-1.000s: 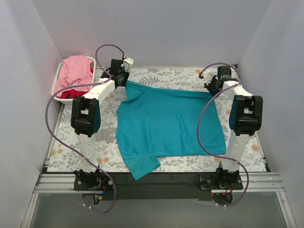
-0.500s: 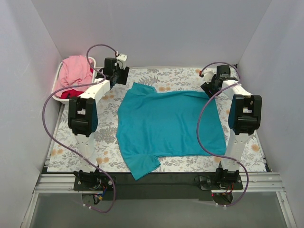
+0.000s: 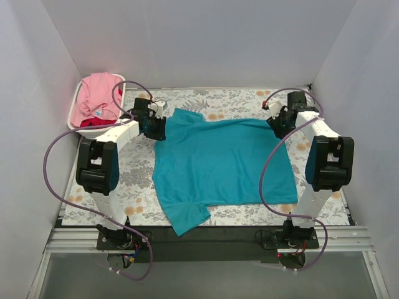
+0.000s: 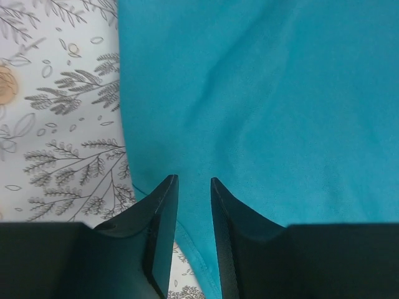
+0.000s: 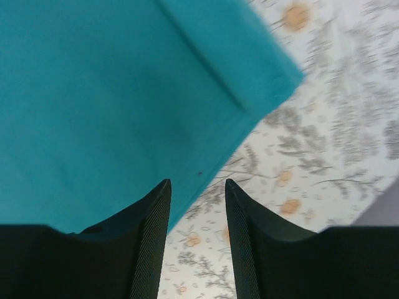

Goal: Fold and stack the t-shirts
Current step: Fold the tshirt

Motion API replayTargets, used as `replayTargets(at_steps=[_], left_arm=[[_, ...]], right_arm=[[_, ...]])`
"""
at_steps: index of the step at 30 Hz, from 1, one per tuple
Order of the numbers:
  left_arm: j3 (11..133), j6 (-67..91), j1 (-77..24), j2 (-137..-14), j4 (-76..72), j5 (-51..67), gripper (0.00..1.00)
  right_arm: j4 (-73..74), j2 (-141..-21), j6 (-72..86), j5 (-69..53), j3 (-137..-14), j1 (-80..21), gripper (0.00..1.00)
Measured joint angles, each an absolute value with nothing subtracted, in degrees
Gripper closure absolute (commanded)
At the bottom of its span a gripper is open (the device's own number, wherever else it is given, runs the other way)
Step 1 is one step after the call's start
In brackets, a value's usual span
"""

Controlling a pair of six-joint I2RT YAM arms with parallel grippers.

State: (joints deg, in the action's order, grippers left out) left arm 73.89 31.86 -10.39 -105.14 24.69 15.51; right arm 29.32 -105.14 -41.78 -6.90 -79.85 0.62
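Left gripper [image 4: 193, 180] hung with its jaws slightly parted and nothing between them, over the teal t-shirt [image 3: 221, 165] at its far-left edge. Right gripper [image 5: 196, 184], likewise parted and empty, hovered above the far-right corner. That shirt lay spread on the floral table [image 3: 93, 180]; the pink t-shirt [image 3: 96, 96] and red t-shirt [image 3: 87, 123] sat heaped in the white basket [image 3: 95, 132]

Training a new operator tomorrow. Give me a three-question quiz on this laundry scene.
1. True or false: the teal shirt is already folded into a small rectangle.
2. Where is the pink shirt? A) in the basket B) on the teal shirt C) in a gripper
3. Fill in: the left gripper and right gripper are both ____.
Key: 1 false, it lies spread out; 2 A; 3 open.
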Motion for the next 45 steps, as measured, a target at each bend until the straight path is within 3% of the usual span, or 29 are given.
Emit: replayTargets(at_steps=[11,19,20,23,25,35,45], left_arm=[[68.7,32.5,-10.6,-107.1,30.2,13.1,0.78],[62.7,31.0,-9.2,-101.7,32.6,10.8,0.82],[62.7,30.9,-8.9,-101.5,33.6,10.8,0.80],[64.3,30.1,-8.3,-101.4,37.2,11.3,0.63],[68.1,29.6,-8.0,-101.4,39.5,12.1,0.55],[99.7,34.0,-8.0,-113.9,34.6,14.9,0.48],[106.4,38.5,-8.0,-130.9,31.2,14.9,0.46]], right_arm=[[33.1,-105.1,-42.2,-7.7,-68.1,-0.1,0.54],[31.5,-99.6,-42.5,-8.0,-61.0,-2.0,0.52],[31.9,-99.3,-42.6,-8.2,-60.8,-2.1,0.49],[34.0,-99.4,-42.5,-9.4,-61.6,-2.0,0.40],[37.7,-100.6,-41.9,-11.0,-64.9,-1.4,0.37],[39.4,-112.6,-35.4,-15.5,-95.2,3.4,0.35],[40.6,-126.1,-33.1,-15.4,-103.2,4.0,0.36]])
